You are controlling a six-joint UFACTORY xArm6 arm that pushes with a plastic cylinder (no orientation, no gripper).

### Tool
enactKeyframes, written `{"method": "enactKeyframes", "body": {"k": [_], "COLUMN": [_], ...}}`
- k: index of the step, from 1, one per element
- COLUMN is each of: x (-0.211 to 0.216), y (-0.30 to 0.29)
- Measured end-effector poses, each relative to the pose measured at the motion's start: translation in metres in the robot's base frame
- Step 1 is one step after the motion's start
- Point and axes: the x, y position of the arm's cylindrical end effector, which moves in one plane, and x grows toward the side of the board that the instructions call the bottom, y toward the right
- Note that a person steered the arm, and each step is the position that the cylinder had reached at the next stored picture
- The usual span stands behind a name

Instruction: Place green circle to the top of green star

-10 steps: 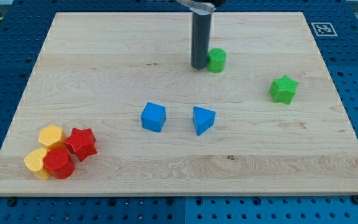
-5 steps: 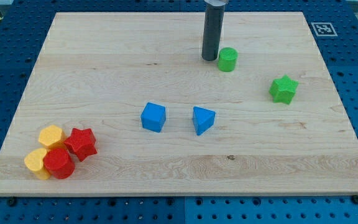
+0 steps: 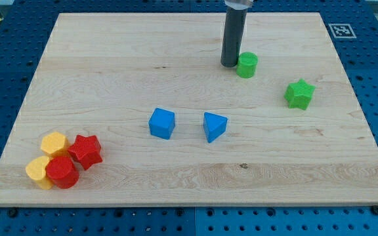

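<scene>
tip: my tip (image 3: 230, 65) – bare rod, holds nothing, touching green circle's (image 3: 246, 65) left
green star (image 3: 299, 94): lower right of green circle – apart

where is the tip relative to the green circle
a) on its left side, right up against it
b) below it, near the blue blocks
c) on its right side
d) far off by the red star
a: my tip sits at the view's left edge of the green circle, close against it, with the green star further right and lower.

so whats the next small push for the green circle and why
Probably keep pushing toward the view's right: my tip sits against the left side of the green circle, which is up and left of the green star, not yet above it.
</scene>
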Motion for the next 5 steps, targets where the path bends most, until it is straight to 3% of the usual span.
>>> {"method": "enactKeyframes", "body": {"k": [5], "x": [0.021], "y": [0.085]}}
